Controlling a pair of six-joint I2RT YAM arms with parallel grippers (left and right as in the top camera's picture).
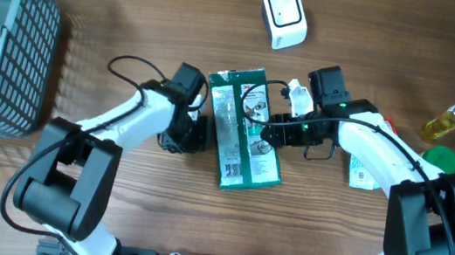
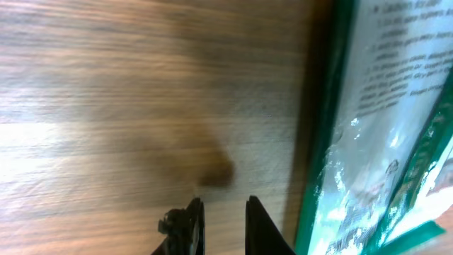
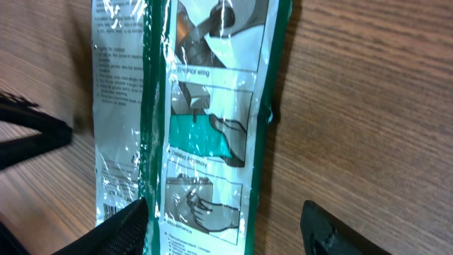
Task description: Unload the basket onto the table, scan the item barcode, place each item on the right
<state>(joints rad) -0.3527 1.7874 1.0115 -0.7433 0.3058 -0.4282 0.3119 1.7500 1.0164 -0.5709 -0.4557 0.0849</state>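
A green and white packet lies flat at the table's middle, printed side up. A small barcode strip shows near its lower left edge in the right wrist view. The white scanner stands at the back, well apart from the packet. My right gripper hangs open wide over the packet, one finger above the packet and the other over bare wood. My left gripper is just left of the packet, its fingers a narrow gap apart with only wood between them.
A grey wire basket stands at the far left. At the right lie a bottle of yellow liquid, a green lid and a small white and green sachet. The left arm's black fingers show beside the packet.
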